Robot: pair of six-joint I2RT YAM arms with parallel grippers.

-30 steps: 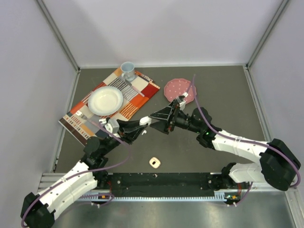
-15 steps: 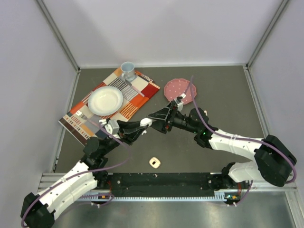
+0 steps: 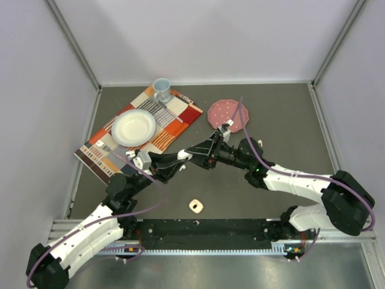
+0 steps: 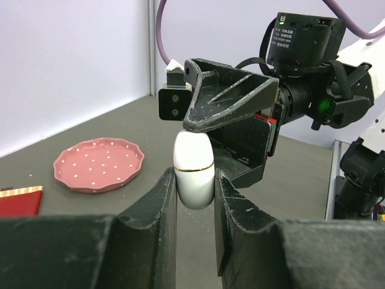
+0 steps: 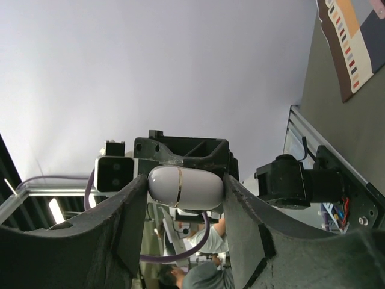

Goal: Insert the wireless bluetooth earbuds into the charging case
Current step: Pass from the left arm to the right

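While high above the table (image 3: 283, 120) the left gripper (image 4: 194, 183) and right gripper (image 5: 185, 188) meet, both pairs of jaws are clamped on the white charging case (image 4: 193, 165). Its lid looks closed. A white earbud is discernible on the table, so insertion seems wholly undone.

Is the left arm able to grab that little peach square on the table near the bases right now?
Probably not yet: nothing blocks the peach square, but the left gripper is shut on the white case, which the right gripper also clamps.
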